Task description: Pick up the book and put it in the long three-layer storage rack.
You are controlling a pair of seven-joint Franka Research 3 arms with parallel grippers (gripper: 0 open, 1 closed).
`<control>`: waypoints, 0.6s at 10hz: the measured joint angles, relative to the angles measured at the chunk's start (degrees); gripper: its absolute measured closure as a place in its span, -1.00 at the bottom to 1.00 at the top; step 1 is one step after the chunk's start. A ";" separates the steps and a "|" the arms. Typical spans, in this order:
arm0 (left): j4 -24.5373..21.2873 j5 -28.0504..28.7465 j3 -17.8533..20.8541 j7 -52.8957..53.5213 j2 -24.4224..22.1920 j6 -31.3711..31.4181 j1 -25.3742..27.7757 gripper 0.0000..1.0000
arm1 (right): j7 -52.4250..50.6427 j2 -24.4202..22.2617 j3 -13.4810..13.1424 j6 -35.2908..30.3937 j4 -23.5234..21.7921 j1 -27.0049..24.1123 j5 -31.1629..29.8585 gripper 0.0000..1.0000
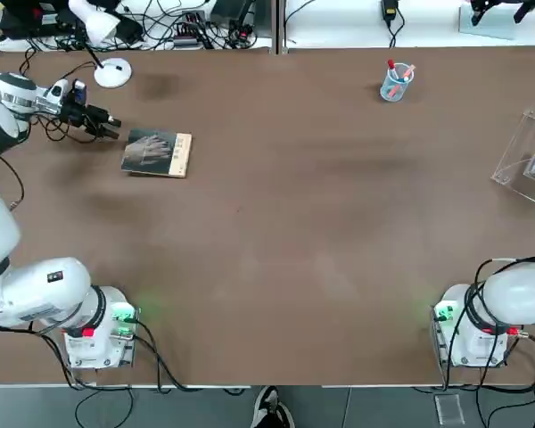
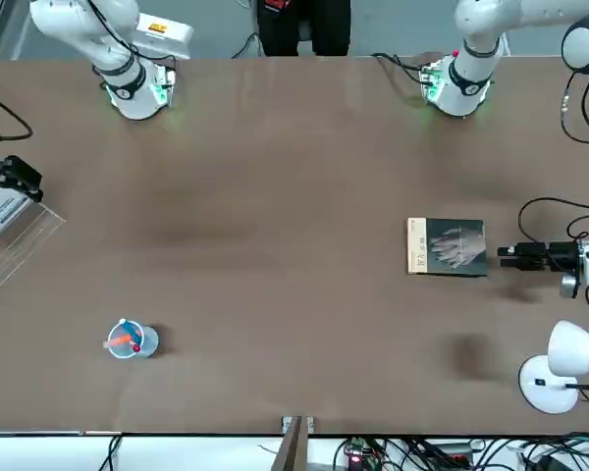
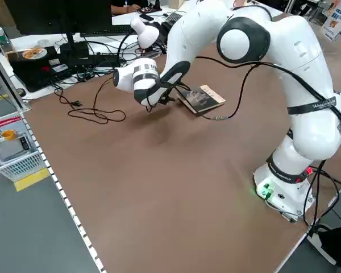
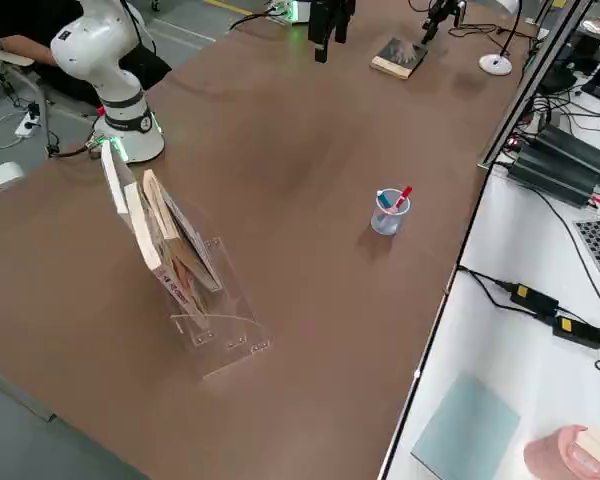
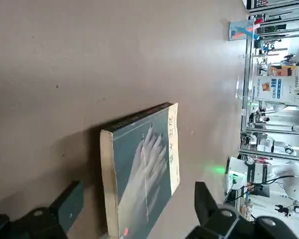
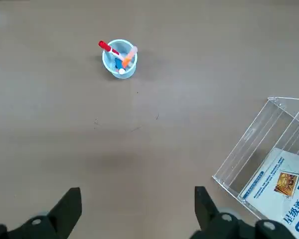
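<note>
A wide brown counter (image 1: 276,223) carries a thin rectangular book (image 1: 157,153) with a dark grey cover, a pale hand image and a tan strip along one edge. It lies flat near the counter's far left corner, seen from the robot's side.

The left tool (image 1: 110,127) lies low and almost level just beside the book, on the side away from the tan strip, with its black fingers (image 5: 67,205) spread wide and nothing between them. In the left wrist view the near end of the book sits between the two fingertips; whether either one touches it cannot be made out. The left arm reaches far forward from its base, elbow raised, forearm bent down toward the book. A white desk lamp (image 1: 107,53) stands just beyond the book.

Well apart from the book, at the counter's right edge, stands the clear acrylic tiered rack (image 4: 205,300). The top view cuts it off; the right side view shows several booklets leaning inside it. A small clear cup of pens (image 1: 396,82) sits between the book and the rack, toward the far edge.

The right tool (image 6: 132,211) hangs open and empty above the counter near the rack, mostly out of sight from overhead.
</note>
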 joint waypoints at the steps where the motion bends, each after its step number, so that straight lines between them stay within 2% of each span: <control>1: 0.00 -0.11 0.00 0.00 0.31 -0.01 0.00 -0.96 | 0.00 -0.03 -0.03 0.00 0.35 0.00 0.00 -1.00; 6: 0.01 -1.04 -0.23 0.00 2.04 -0.03 -0.01 -0.92 | 0.02 -0.12 -0.13 -0.01 1.06 0.00 0.00 -1.00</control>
